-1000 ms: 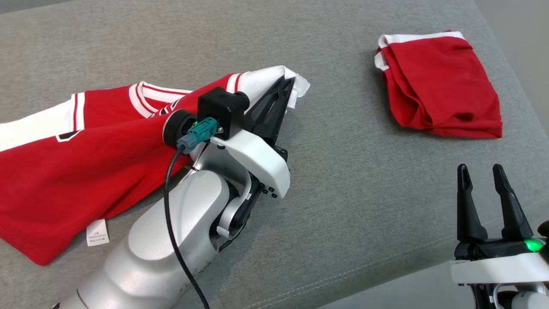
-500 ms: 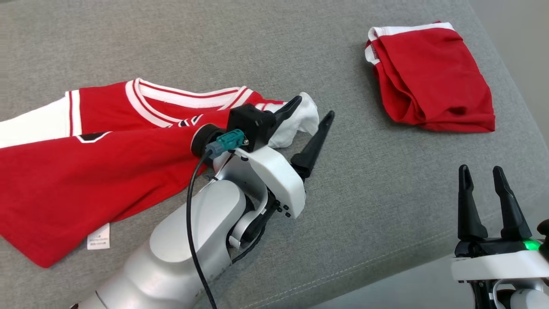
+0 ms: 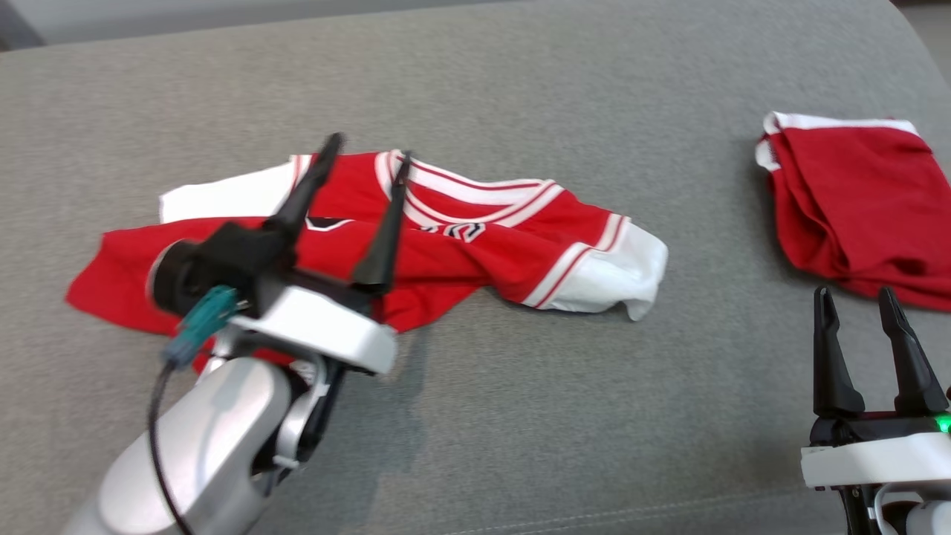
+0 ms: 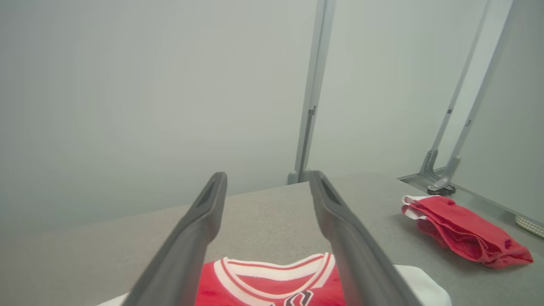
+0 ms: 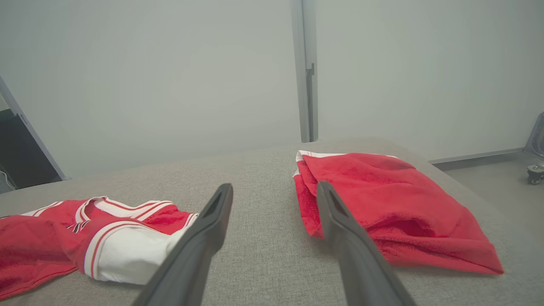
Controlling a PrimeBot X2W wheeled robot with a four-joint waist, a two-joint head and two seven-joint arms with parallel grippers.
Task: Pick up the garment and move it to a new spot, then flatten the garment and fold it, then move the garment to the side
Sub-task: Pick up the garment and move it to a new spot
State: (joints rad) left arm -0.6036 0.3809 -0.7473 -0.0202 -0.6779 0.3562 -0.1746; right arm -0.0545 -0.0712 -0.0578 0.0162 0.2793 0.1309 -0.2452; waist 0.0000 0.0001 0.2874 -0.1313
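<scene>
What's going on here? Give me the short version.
A two-armed robot is working on a red and white jersey that lies rumpled, not yet folded, on a grey cushion. Its left end effector is open above the jersey, gripping nothing. The right end effector is open and empty near the cushion's front edge. A folded red garment lies apart from the jersey, on the robot's right.

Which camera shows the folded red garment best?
Right wrist view: the folded red garment lies close and almost whole on the grey surface. The head view cuts off its right edge, and the left wrist view shows it small, far off to the right.
</scene>
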